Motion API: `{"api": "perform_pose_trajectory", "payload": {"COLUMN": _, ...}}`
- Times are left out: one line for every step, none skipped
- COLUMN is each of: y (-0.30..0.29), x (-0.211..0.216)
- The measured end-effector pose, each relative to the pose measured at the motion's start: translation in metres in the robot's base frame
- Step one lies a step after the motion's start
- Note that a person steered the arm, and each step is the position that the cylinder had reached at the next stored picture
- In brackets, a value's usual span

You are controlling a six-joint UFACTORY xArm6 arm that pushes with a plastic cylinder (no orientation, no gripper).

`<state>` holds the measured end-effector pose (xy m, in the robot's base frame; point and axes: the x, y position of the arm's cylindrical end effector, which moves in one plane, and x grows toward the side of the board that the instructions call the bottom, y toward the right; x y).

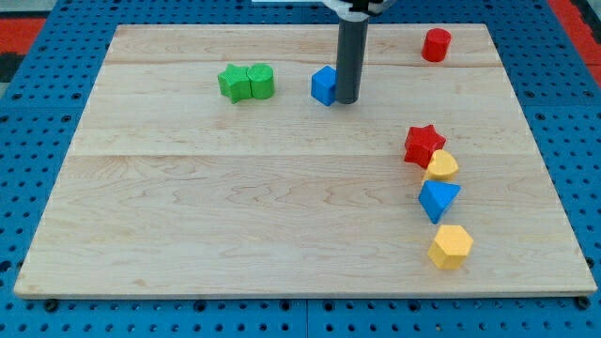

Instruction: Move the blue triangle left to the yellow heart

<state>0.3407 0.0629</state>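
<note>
The blue triangle (439, 200) lies at the view's right, just below the yellow heart (441, 167) and touching it. A red star (423, 144) sits just above the heart. A yellow hexagon (451, 246) lies below the triangle. My tip (346, 99) is near the view's top centre, far up and left of the triangle, right beside a blue cube (324, 85) on its right side.
Two green blocks (246, 83) sit side by side at the upper left of the wooden board (235, 207). A red cylinder (436, 45) stands at the upper right. A blue pegboard surrounds the board.
</note>
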Motion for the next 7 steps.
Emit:
{"api": "perform_pose_trajectory", "payload": {"y": -0.008, "x": -0.005}}
{"api": "perform_pose_trajectory", "payload": {"y": -0.072, "x": -0.005}}
{"api": "perform_pose_trajectory", "payload": {"y": -0.076, "x": -0.001}}
{"api": "perform_pose_trajectory", "payload": {"y": -0.009, "x": 0.045}}
{"api": "perform_pose_trajectory", "payload": {"y": -0.033, "x": 0.110}}
{"api": "perform_pose_trajectory", "payload": {"y": -0.029, "x": 0.171}}
{"api": "perform_pose_trajectory", "payload": {"y": 0.030, "x": 0.178}}
